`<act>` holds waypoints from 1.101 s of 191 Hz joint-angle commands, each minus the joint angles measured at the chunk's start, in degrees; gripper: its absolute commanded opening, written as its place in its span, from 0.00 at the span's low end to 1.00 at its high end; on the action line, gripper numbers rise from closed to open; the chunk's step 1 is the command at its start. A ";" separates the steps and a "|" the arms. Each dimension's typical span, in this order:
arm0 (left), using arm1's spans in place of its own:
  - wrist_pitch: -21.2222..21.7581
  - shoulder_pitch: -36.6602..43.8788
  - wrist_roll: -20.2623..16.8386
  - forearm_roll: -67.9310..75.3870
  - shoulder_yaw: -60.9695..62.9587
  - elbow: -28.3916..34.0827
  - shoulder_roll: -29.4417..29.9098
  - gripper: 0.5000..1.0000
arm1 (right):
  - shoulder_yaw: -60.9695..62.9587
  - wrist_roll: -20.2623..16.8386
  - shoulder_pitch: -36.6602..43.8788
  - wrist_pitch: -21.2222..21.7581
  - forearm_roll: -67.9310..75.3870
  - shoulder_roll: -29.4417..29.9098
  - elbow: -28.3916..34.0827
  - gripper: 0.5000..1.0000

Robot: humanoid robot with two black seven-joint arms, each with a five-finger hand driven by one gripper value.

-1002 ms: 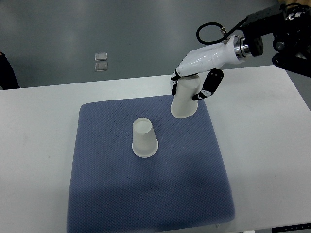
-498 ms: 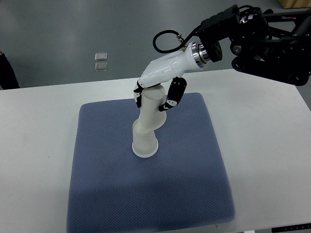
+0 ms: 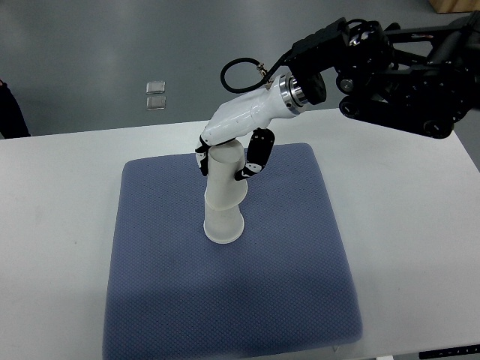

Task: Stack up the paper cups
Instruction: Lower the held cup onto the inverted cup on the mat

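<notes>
An upside-down white paper cup (image 3: 223, 225) stands on the blue mat (image 3: 232, 300), near its middle. My right hand (image 3: 225, 157) is shut on a second white paper cup (image 3: 225, 176), also mouth down. That held cup sits over the top of the standing cup and covers its upper part, leaning slightly. The right arm (image 3: 375, 75) comes in from the upper right. The left arm is out of view.
The mat lies on a white table (image 3: 420, 240). Two small clear items (image 3: 156, 94) lie on the grey floor beyond the table's far edge. A dark shape (image 3: 9, 112) shows at the left edge.
My right hand has carried the held cup left from the mat's far right part to above the standing cup, then lowered it onto that cup.
</notes>
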 commanded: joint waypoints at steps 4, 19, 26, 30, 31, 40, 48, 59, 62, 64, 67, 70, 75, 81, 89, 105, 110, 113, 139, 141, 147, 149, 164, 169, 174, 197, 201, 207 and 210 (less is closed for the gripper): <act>0.00 0.00 0.04 0.00 0.00 0.00 0.00 1.00 | -0.08 0.00 -0.89 -0.11 -0.28 0.28 -0.63 0.32; 0.00 0.00 0.04 0.00 0.00 0.00 0.00 1.00 | -0.08 0.00 -1.42 -0.29 -0.37 0.55 -0.90 0.32; 0.00 0.00 -0.05 0.00 0.00 0.00 0.00 1.00 | -0.08 0.00 -1.68 -0.29 -0.37 0.55 -0.98 0.32; 0.00 0.00 -0.05 0.00 0.00 0.00 0.00 1.00 | -0.08 0.00 -1.68 -0.38 -0.37 0.55 -0.98 0.33; 0.00 0.00 -0.05 0.00 0.00 0.00 0.00 1.00 | -0.08 0.00 -1.77 -0.38 -0.37 0.55 -0.98 0.33; 0.00 0.00 0.04 0.00 0.00 0.00 0.00 1.00 | -0.08 0.00 -2.03 -0.55 -0.45 0.55 -0.98 0.33; 0.00 0.00 0.04 0.00 0.00 0.00 0.00 1.00 | -0.08 -0.09 -2.30 -0.64 -0.45 0.55 -0.98 0.34; 0.00 0.00 0.04 0.00 0.00 0.00 0.00 1.00 | -0.08 0.00 -2.21 -0.64 -0.19 0.55 -0.98 0.35; 0.00 0.00 0.04 0.00 0.00 0.00 0.00 1.00 | 0.01 0.00 -2.12 -0.55 -0.10 0.55 -0.98 0.35; 0.00 0.00 0.04 0.00 0.00 0.00 0.00 1.00 | 0.01 -0.08 -2.03 -0.55 -0.10 0.55 -0.90 0.35; 0.00 0.00 0.04 0.00 0.00 0.00 0.00 1.00 | 0.01 -0.09 -1.94 -0.55 -0.01 0.55 -0.90 0.35; 0.00 0.00 -0.05 0.00 0.00 0.00 0.00 1.00 | 0.01 0.00 -1.94 -0.55 -0.01 0.55 -0.90 0.35; 0.00 0.00 0.04 0.00 0.00 0.00 0.00 1.00 | 0.10 0.00 -1.77 -0.38 0.07 0.46 -0.90 0.35; 0.00 0.00 -0.05 0.00 0.00 0.00 0.00 1.00 | 0.19 0.00 -1.59 -0.11 0.16 0.28 -0.90 0.35; 0.00 0.00 -0.05 0.00 0.00 0.00 0.00 1.00 | 0.27 0.09 -1.42 -0.03 0.16 0.02 -0.90 0.35; 0.00 0.00 -0.05 0.00 0.00 0.00 0.00 1.00 | 0.27 0.27 -0.19 0.15 0.16 -0.16 -0.90 0.35; 0.00 -0.09 0.04 0.00 0.00 0.00 0.00 1.00 | 0.27 0.27 0.25 0.15 0.16 -0.24 -0.81 0.35; 0.00 0.00 0.04 0.00 0.00 0.00 0.00 1.00 | 0.27 0.27 0.34 0.15 0.16 -0.24 -0.81 0.35; 0.00 0.00 0.04 0.00 0.00 0.00 0.00 1.00 | 0.19 0.27 1.04 0.76 0.16 -0.60 -0.54 0.35; 0.00 0.00 0.04 0.00 0.00 0.00 0.00 1.00 | 0.19 0.18 1.13 0.77 0.16 -0.60 -0.46 0.35; 0.00 0.00 -0.05 0.00 0.00 0.00 0.00 1.00 | 0.19 0.18 1.31 0.85 0.16 -0.51 -0.46 0.35; 0.00 0.00 -0.05 0.00 0.00 0.00 0.00 1.00 | 0.19 0.18 1.31 0.85 0.16 -0.42 -0.46 0.35; 0.00 0.00 0.04 0.00 0.00 0.00 0.00 1.00 | 0.19 0.00 1.22 0.85 0.16 -0.07 -0.46 0.35; 0.00 0.00 -0.05 0.00 0.00 0.00 0.00 1.00 | 0.10 0.00 1.22 0.85 0.07 0.11 -0.46 0.35; 0.00 0.00 -0.05 0.00 0.00 0.00 0.00 1.00 | 0.01 -0.09 0.96 0.77 0.07 0.28 -0.46 0.35; 0.00 0.00 -0.05 0.00 0.00 0.00 0.00 1.00 | -0.08 -0.26 0.52 0.68 -0.10 0.46 -0.46 0.35; 0.00 0.00 -0.05 0.00 0.00 0.00 0.00 1.00 | -0.08 -0.26 0.43 0.59 -0.10 0.55 -0.46 0.35; 0.00 0.00 0.04 0.00 0.00 0.00 0.00 1.00 | -0.17 -0.26 0.43 0.50 -0.10 0.55 -0.46 0.35; 0.00 0.00 0.04 0.00 0.00 0.00 0.00 1.00 | -0.17 -0.26 0.43 0.50 -0.10 0.55 -0.46 0.35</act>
